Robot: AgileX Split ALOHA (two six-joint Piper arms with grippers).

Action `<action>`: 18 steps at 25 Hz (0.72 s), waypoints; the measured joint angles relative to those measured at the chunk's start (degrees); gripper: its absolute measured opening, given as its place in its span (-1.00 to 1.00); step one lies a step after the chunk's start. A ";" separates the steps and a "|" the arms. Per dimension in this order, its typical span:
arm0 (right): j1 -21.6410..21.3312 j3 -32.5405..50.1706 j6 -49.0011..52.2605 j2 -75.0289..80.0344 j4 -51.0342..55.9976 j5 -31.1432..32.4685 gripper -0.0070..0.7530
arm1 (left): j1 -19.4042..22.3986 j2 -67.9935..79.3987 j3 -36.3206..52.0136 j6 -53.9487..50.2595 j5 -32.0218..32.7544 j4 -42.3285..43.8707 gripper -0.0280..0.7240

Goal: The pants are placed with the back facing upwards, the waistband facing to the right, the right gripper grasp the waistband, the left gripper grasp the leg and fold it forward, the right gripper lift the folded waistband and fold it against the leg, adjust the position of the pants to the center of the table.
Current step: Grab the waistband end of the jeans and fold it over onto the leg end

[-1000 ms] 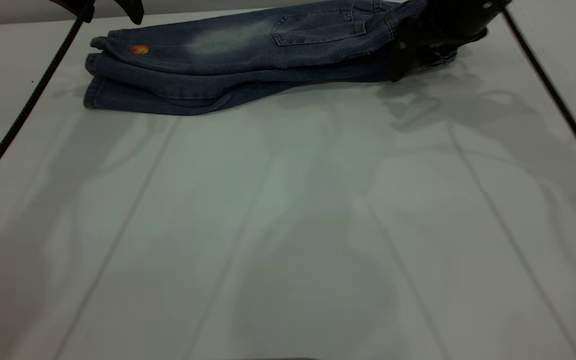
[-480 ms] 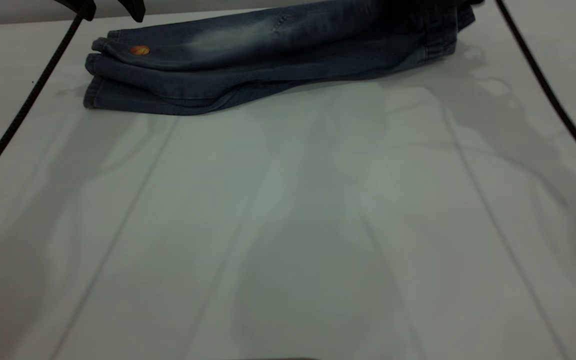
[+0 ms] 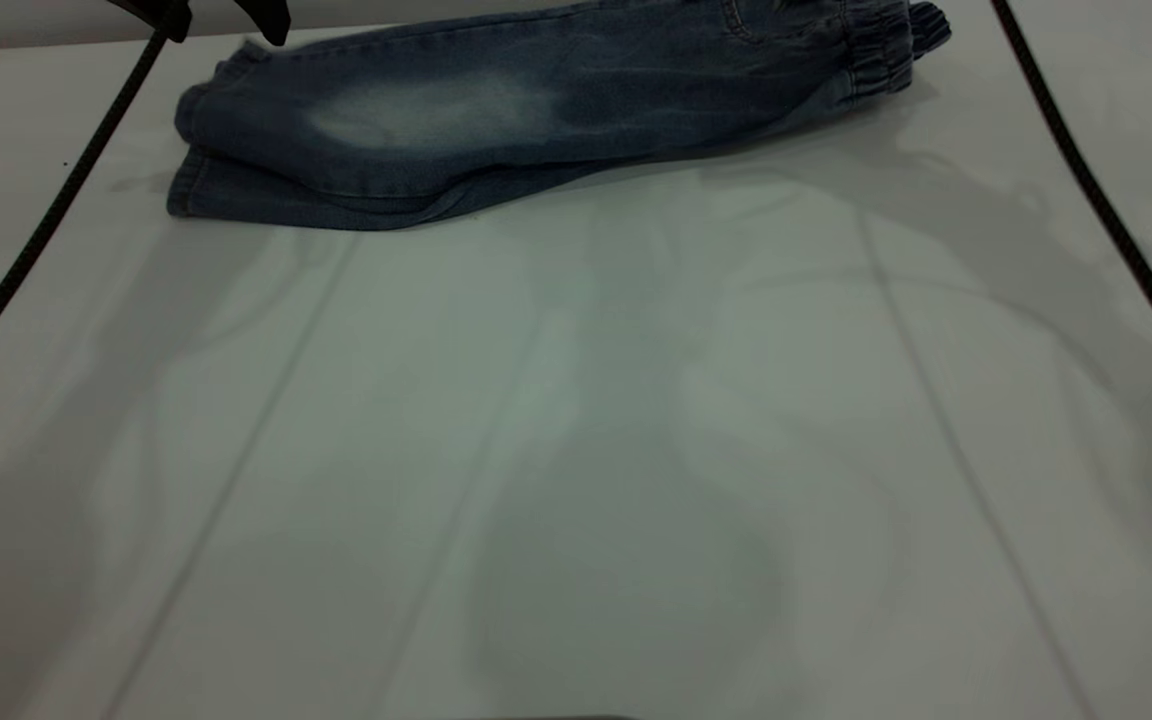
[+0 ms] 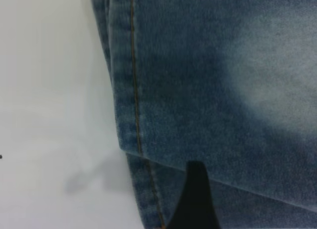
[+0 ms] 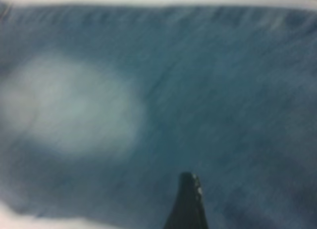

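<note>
The pants [image 3: 536, 110] lie folded lengthwise along the far edge of the table [image 3: 576, 450]. The gathered waistband [image 3: 876, 45] is at their right end and the hems are at the left. The top layer shows a pale patch [image 3: 426, 110] and no print, so I cannot tell which layer is the leg. My left gripper [image 3: 226, 35] hangs open just above the hem end. One of its fingers [image 4: 195, 202] shows over the stitched hem [image 4: 132, 90]. My right gripper is out of the exterior view. Its one visible finger [image 5: 188, 204] hovers over flat denim beside the pale patch [image 5: 69, 105], holding nothing.
A black cable [image 3: 46, 220] runs diagonally down the table's left side, and another cable [image 3: 1106, 210] runs down the right side. The near and middle tabletop is bare white with faint crease lines and arm shadows.
My right gripper let go of the waistband and rose out of the exterior view. The top layer settled flat and now covers the orange ball print. The left gripper stayed put.
</note>
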 joint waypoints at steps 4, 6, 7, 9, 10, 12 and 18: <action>-4.54 -0.04 8.59 -0.15 -3.50 7.79 0.39 | 0.00 0.00 0.00 0.81 0.00 0.00 0.55; -8.12 -0.04 12.42 -0.83 -4.56 10.47 0.39 | 0.00 0.00 0.00 0.87 0.00 0.00 0.55; -9.71 -0.04 14.30 -1.42 -4.69 11.94 0.39 | 0.00 0.00 0.00 0.91 -0.13 0.00 0.55; -13.61 -0.07 17.64 -2.54 -4.53 14.64 0.39 | 0.00 0.00 0.00 0.99 -0.31 0.00 0.55; -15.20 -0.12 18.96 -2.89 -4.41 16.15 0.40 | 0.00 0.00 0.00 1.04 -0.31 0.00 0.55; -18.62 -0.22 21.96 -2.89 -4.28 18.80 0.44 | 0.00 0.00 0.00 1.11 -0.31 -0.07 0.55; -22.60 -0.22 26.16 -0.04 -3.24 23.45 0.52 | 0.00 0.00 0.00 1.17 -0.31 -0.13 0.55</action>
